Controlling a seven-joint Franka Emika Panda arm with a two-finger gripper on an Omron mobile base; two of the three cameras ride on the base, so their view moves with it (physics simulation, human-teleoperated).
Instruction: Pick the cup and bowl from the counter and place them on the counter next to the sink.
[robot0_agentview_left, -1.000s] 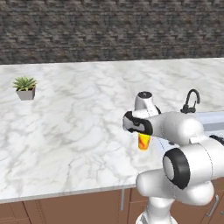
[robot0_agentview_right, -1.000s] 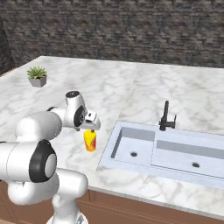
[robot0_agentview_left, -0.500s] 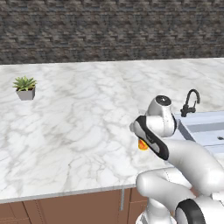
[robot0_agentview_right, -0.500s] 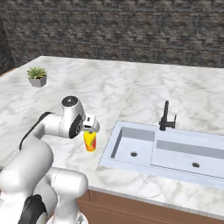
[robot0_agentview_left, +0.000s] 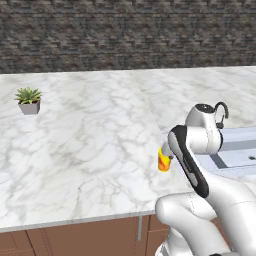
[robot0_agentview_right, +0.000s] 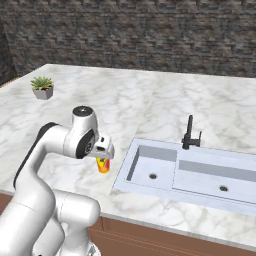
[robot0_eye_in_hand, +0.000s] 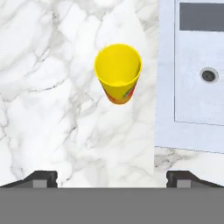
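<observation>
The gripper (robot0_eye_in_hand: 112, 179) stands fully open and empty in the hand view, its two dark finger tips spread wide at the bottom edge, with the yellow cup (robot0_eye_in_hand: 118, 72) upright on the counter (robot0_eye_in_hand: 52, 87) ahead of them and apart from both tips. In that view the cup stands just beside the rim of the sink (robot0_eye_in_hand: 192, 65), whose drain hole (robot0_eye_in_hand: 209, 75) shows on the grey floor. In the left base view the cup (robot0_agentview_left: 163, 159) is partly hidden behind the arm's wrist, on the marble just short of the sink's edge; a small potted plant (robot0_agentview_left: 28, 100) stands well apart at the far left. In the right base view the gripper (robot0_agentview_right: 103, 149) sits directly above the cup (robot0_agentview_right: 103, 165), which stands near the left wall of the sink (robot0_agentview_right: 131, 165); a black faucet (robot0_agentview_right: 190, 134) rises behind the basin. Judgement: the cup appears already set down next to the sink, so its half of the task looks complete. The next move calls for lifting clear without tipping the cup, then locating the bowl.
</observation>
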